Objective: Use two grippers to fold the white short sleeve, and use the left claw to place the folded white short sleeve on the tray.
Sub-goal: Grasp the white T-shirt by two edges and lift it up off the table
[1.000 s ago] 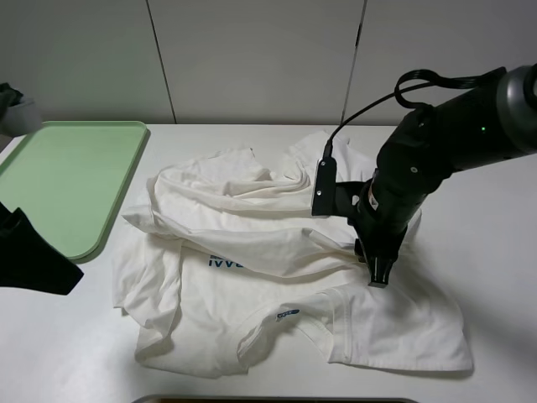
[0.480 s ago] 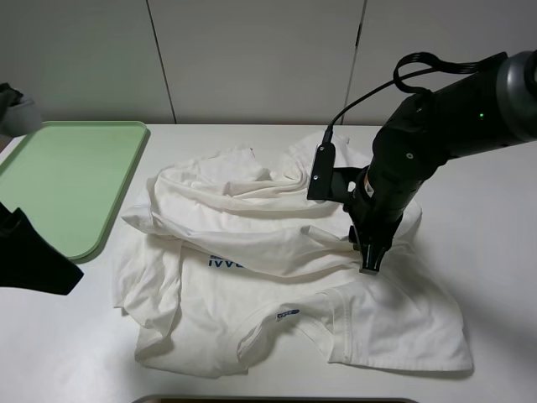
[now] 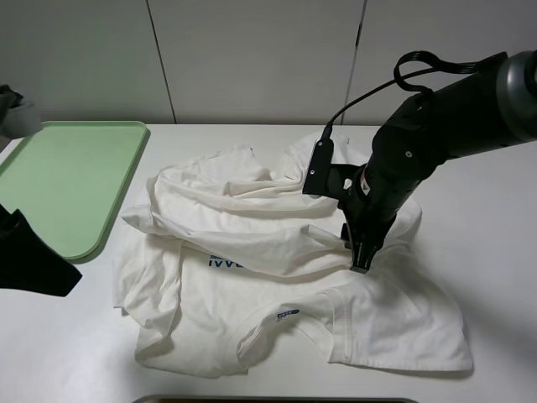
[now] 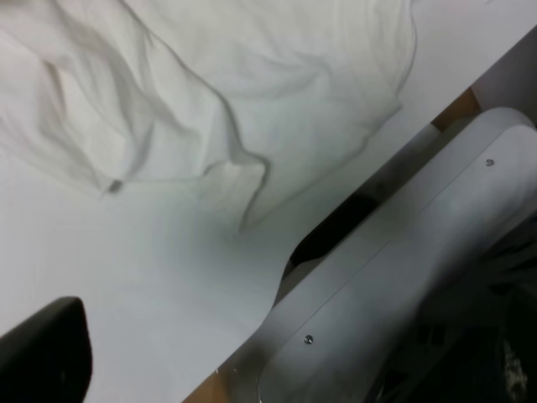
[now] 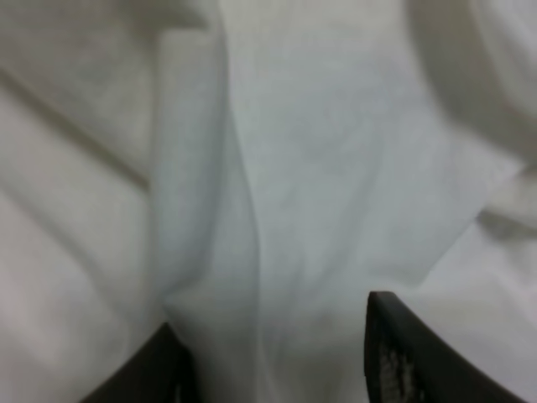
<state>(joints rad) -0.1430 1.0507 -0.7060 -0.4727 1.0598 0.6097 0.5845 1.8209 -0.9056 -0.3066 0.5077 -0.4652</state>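
Black right tool (image 3: 359,260), pointed steeply down onto the middle-right part of the white short sleeve (image 3: 252,252). In the right wrist view, fingers (image 5: 403,353) spread apart, with one soft ridge of cloth standing between them; released, then, nothing pinched yet. Left tool (image 3: 33,260) low at the left border of the high view, near the tray (image 3: 126,176) and apart from the garment. Wide open, going by its own camera: a black finger in the lower left corner, a cloth edge and bare surface (image 4: 151,277) shown there.

Garment spread in a crumpled heap on the white surface, just beside the pale green tray, not on it. Probably very light and fully limp: no stiffness, so sagging from any single grip point and dragging the rest behind. Not fragile, likely a little slippery on the smooth surface. Danger of catching several layers at once in the bunched middle. Better to take hold at a clear edge, such as a shoulder seam, a sleeve end or the hem, with one tool at each side for keeping the fold line straight.

Blue label (image 3: 287,314) of the neck turned toward the near edge, blue lettering (image 3: 222,262) half covered by the upper fold. Lower part lying doubled over the chest. Long axis therefore judged as near to far, from neck toward the wall side, although the heap looks wider than long.
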